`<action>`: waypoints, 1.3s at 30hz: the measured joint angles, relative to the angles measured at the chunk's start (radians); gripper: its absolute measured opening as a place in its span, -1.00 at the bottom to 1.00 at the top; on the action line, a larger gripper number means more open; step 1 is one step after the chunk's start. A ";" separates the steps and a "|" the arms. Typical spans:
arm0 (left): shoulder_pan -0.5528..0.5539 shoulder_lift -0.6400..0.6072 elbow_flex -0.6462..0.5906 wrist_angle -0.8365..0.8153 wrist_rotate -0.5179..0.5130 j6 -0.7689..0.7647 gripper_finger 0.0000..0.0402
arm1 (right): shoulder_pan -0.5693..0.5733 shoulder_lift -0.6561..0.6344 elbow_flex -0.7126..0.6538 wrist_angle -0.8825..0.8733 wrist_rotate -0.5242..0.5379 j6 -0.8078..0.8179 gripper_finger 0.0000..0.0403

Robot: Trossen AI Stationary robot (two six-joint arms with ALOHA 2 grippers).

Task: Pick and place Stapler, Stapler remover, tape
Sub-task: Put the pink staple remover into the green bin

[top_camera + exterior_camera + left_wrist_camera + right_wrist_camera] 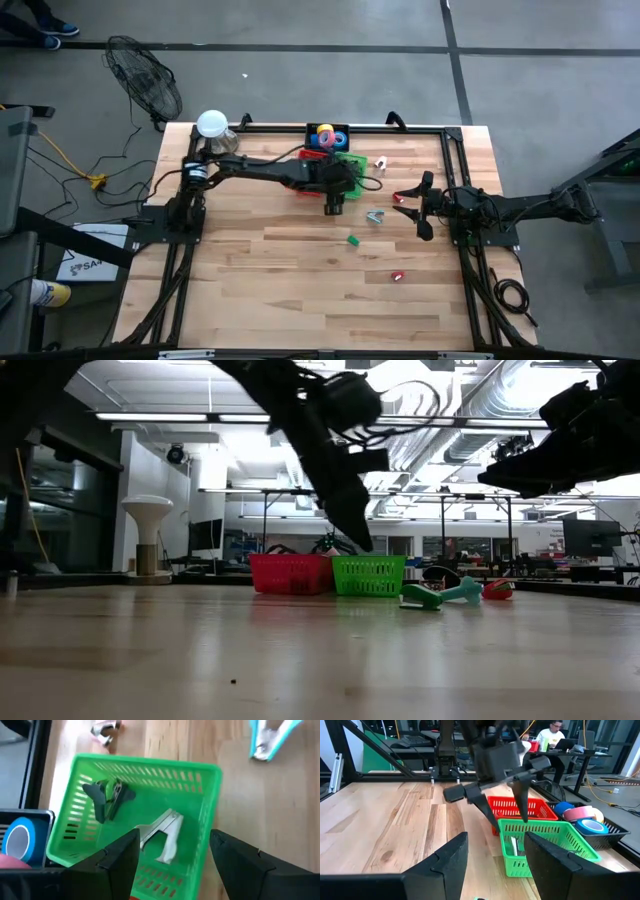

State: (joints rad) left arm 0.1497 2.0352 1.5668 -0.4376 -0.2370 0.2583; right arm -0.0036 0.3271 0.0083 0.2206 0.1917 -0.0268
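Observation:
My left gripper (pixel 172 840) is open and hangs fingers down just above the green basket (pixel 205 795), clear of it in the low view (pixel 360 540). Inside the basket lie a grey metal staple remover (pixel 162 832) and a green one (pixel 107 797). A teal staple remover (pixel 374 216) lies on the table to the basket's near right. Tape rolls, blue (pixel 590 826) and pink (pixel 580 813) among them, sit in a black tray (pixel 327 137) behind the baskets. My right gripper (pixel 418 207) is open and empty, raised at the table's right. The black stapler does not show.
A red basket (pixel 290 573) stands beside the green one. Small pieces lie on the wood: a green one (pixel 353 240), a red one (pixel 397 276), another red one (pixel 400 197) and a pale one (pixel 381 162). A white lamp (pixel 212 124) stands at the far left corner.

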 joint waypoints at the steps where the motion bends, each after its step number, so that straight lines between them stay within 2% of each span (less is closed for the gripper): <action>1: 0.000 -0.023 -0.041 0.041 0.002 0.005 0.17 | 0.000 0.000 0.000 -0.001 0.000 0.000 -0.08; 11: 0.000 -0.377 -0.569 0.449 0.011 0.006 0.17 | 0.000 0.001 0.000 0.000 0.000 0.000 -0.08; 17: 0.001 -0.577 -0.902 0.797 0.011 -0.008 0.17 | 0.000 0.001 0.000 0.001 0.000 0.000 -0.08; 20: 0.002 -0.644 -1.033 0.966 0.014 -0.001 0.17 | 0.000 0.000 0.000 0.001 0.000 0.000 -0.08; 22: 0.016 -0.695 -1.104 1.022 0.057 0.001 0.17 | 0.000 0.001 0.000 0.001 0.000 0.000 -0.08; 25: 0.051 -0.767 -1.175 1.077 0.183 -0.016 0.17 | 0.000 0.001 0.000 0.001 -0.001 0.000 -0.08; 27: 0.077 -0.819 -1.217 1.083 0.226 -0.048 0.17 | 0.000 0.000 0.000 0.000 -0.001 0.000 -0.08; 34: 0.105 -0.984 -1.363 1.092 0.171 -0.139 0.17 | 0.000 0.000 0.000 0.001 0.000 0.000 -0.08; 39: 0.105 -1.093 -1.459 1.096 0.168 -0.227 0.17 | 0.000 0.000 0.000 0.001 0.000 0.000 -0.08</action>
State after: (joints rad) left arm 0.2550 0.9421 0.1076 0.6586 -0.0692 0.0317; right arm -0.0040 0.3271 0.0082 0.2214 0.1915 -0.0265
